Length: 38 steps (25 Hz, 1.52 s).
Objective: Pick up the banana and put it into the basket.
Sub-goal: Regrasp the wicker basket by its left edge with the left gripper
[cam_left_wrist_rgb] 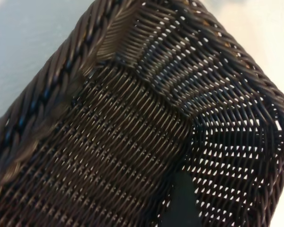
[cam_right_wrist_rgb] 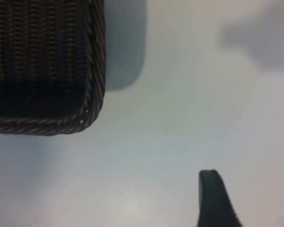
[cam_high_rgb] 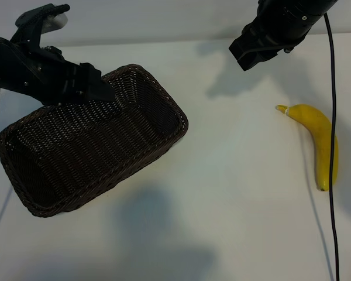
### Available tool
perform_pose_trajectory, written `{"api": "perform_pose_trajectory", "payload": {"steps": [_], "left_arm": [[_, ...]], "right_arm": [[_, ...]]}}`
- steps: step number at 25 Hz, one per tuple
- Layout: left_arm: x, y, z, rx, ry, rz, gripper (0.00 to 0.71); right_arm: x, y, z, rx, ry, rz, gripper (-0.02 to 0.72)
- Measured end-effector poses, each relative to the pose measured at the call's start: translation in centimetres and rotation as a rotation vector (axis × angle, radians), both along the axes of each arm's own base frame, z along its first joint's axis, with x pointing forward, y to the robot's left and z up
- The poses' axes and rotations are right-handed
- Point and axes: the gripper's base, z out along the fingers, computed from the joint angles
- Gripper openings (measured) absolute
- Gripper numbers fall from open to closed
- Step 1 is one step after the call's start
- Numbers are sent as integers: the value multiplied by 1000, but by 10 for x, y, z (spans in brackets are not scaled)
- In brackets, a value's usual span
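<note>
The banana [cam_high_rgb: 319,140] lies on the white table at the right, with its pale stem tip pointing to the back left. Nothing touches it. The dark woven basket [cam_high_rgb: 93,146] stands at the left, and its shadow falls close beside it on the table. My left gripper [cam_high_rgb: 102,88] is open above the basket's far wall. One of its fingers [cam_left_wrist_rgb: 182,203] shows against the weave; the other is out of view. My right gripper [cam_high_rgb: 245,54] hovers at the back, left of the banana and apart from it. It is open [cam_right_wrist_rgb: 251,198] over bare table.
A black cable [cam_high_rgb: 330,146] hangs down from the right arm and crosses in front of the banana. A corner of the basket [cam_right_wrist_rgb: 92,94] shows in the right wrist view. The white table [cam_high_rgb: 234,193] stretches between basket and banana.
</note>
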Motion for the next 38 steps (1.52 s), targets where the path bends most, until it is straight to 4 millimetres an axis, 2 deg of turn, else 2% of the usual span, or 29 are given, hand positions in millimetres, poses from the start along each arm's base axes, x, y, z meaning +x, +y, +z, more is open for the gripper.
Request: {"api": "perform_pose_trajectory", "payload": {"steps": [5, 8, 11, 14, 16, 19, 24, 30, 34, 38], "left_arm": [[-12, 12, 12, 107, 38, 88, 592], [-29, 26, 35, 201, 21, 174, 592], [-51, 34, 61, 220, -15, 272, 592], [-75, 39, 70, 204, -11, 335, 592], [-86, 41, 65, 199, 14, 369, 592], [-99, 46, 47, 234, 74, 428, 592], [-112, 54, 20, 262, 132, 527, 592], [-121, 58, -14, 254, 137, 622, 592], [-121, 61, -22, 249, 106, 661, 592], [-112, 61, -32, 259, 116, 682, 592]], "right_arm": [[0, 0, 0, 0, 0, 0, 389], [0, 0, 0, 0, 0, 0, 389], [0, 0, 0, -1, 2, 1, 389], [0, 0, 0, -2, 3, 1, 389], [-1, 0, 0, -4, 8, 3, 389], [-1, 0, 0, -6, 12, 4, 389], [-1, 0, 0, -6, 13, 4, 389], [-2, -1, -1, -8, 18, 5, 389], [-2, -1, -1, -10, 25, 7, 389], [-2, -1, -1, -11, 26, 8, 389]]}}
